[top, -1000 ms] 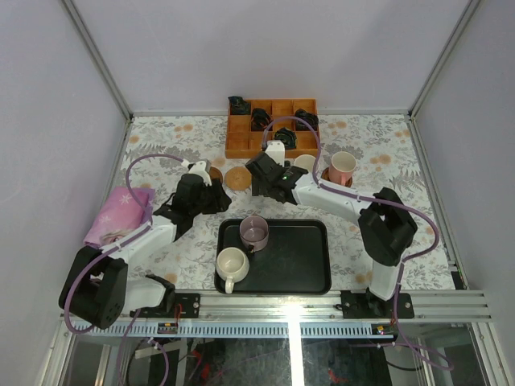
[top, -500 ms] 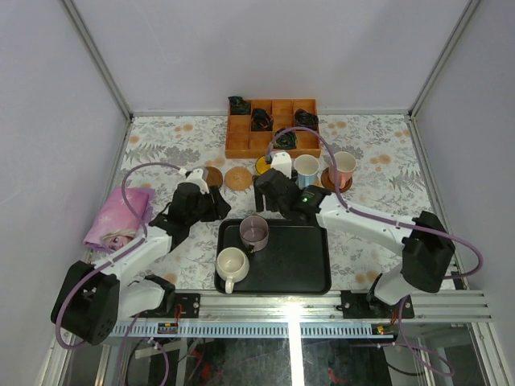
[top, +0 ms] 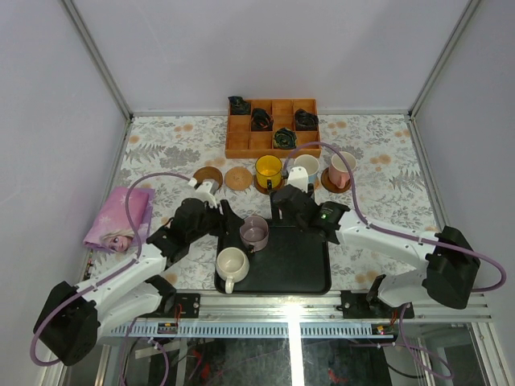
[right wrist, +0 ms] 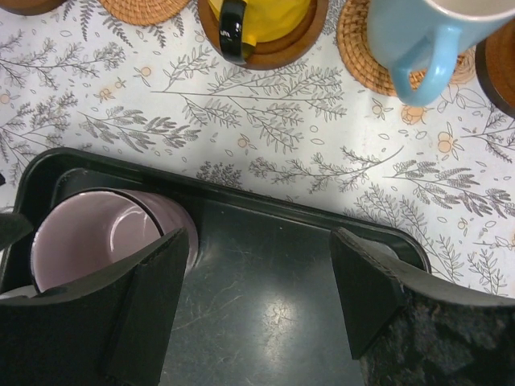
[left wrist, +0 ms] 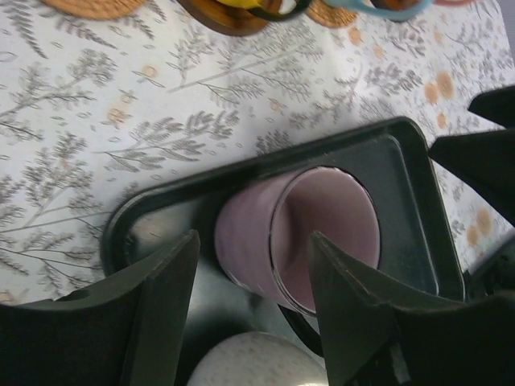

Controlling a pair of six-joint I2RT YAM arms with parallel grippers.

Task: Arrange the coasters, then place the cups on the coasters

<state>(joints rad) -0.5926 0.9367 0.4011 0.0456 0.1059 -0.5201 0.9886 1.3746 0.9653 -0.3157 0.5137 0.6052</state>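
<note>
Left gripper point(left wrist: 253, 261) nearing mauve-purple mug point(left wrist: 322, 217), fingers open; right gripper point(right wrist: 259, 249) withdrawn, open, empty. Three cups point(top: 268, 169) point(top: 306, 167) point(top: 342, 167) seated; two round wooden coasters point(top: 209, 176) point(top: 238, 178) unfilled.

From my right wrist, the yellow cup point(right wrist: 265, 16) and blue cup point(right wrist: 402, 32) lose their tops to the upper edge. My right finger point(right wrist: 149, 314) hides part of the mauve cup point(right wrist: 88, 241). From my left wrist, the cream cup point(left wrist: 257, 362) is a blurred arc cut by the bottom edge, and one of my left fingers point(left wrist: 161, 314) covers part of the mauve cup. From above, the dark items point(top: 285, 138) in the wooden box point(top: 241, 149) are too small to tell.
</note>
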